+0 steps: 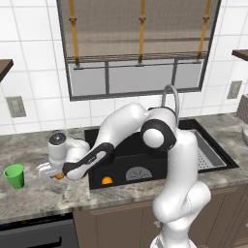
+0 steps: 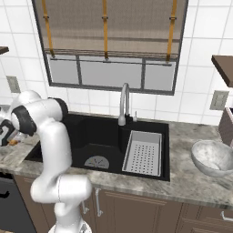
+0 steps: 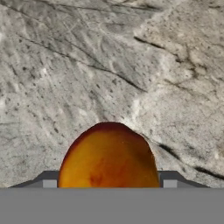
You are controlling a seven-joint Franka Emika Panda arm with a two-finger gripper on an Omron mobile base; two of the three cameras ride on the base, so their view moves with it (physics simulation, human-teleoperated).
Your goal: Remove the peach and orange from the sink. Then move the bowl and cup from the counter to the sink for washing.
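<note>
The grey marbled counter (image 1: 43, 193) runs across the front of the kitchen, under a tiled wall and a window (image 1: 138, 48) with a drawn blind. Set into it is the black sink (image 1: 203, 127), a rectangle whose long axis runs left to right along the counter; its grey round drain plate (image 1: 139, 173) lies on the basin floor and a perforated grey tray (image 2: 143, 152) fills its right part. The curved silver faucet (image 2: 123, 103) stands at the sink's 12 o'clock edge, its spout arching forward over the basin.

The white arm (image 1: 164, 160) rises in front of the sink and bends out to the left, its hand low over the counter at the sink's 9 o'clock side.

The whitish-grey bowl (image 2: 213, 157) sits upright, mouth up, on the counter at the sink's 3 o'clock side, well apart from the basin.

The green cup (image 1: 14, 175) stands upright with its mouth up and its narrow end down, on the counter at 9 o'clock from the hand, near it but apart.

The orange (image 1: 107, 180) lies on the sink floor in the near left corner, at 9 o'clock from the drain plate.

The gripper (image 3: 109, 183) has its 2 fingers spread, one on each side of the peach (image 3: 108, 157), which sits between them just over the marbled counter; whether the pads touch it cannot be told. The peach is round, with no clear long axis, its reddish-brown end turned away from the hand.
</note>
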